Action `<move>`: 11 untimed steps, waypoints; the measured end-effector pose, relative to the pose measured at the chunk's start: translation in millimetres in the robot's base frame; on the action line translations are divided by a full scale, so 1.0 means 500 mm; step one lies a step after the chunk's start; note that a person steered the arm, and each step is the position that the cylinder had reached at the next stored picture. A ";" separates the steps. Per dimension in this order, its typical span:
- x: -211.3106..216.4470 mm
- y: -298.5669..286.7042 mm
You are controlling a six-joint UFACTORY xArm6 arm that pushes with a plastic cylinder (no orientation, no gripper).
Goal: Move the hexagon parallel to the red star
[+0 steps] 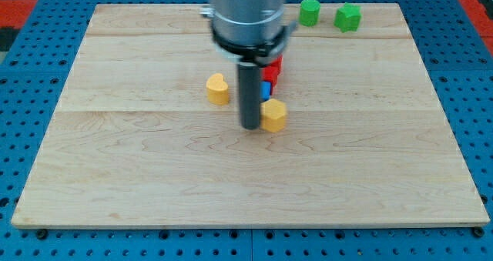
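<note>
The yellow hexagon (273, 115) sits near the middle of the wooden board (115, 176), and we've got our tip (250, 127) right up against its left side, touching or as good as touching. No hand on this rig, folks: just a bare rod, so nothing can open or close, and nothing is held; it only pushes.

Biggest first: the board fills the view, and the arm comes down from the view's top, its grey housing (246, 15) blocking a good part of the centre, the dark rod dropping straight and upright to the surface.

Behind the rod we catch a red block (275, 67) with a blue block (266, 89) just below it. Both are mostly hidden, so we can't confirm the red one is the star, though it looks the likely candidate. If so, the hexagon lies just below it, close but not yet clearly lined up; we judge the push under way, not finished.

Off to the left a yellow heart-like block (218, 89) stands apart, and two green blocks (310, 12) (347, 18) wait near the top edge.
</note>
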State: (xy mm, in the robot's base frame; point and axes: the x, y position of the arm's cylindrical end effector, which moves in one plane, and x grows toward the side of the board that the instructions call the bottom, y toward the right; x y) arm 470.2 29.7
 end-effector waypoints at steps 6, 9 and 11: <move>-0.109 0.204; -0.007 -0.296; -0.128 -0.369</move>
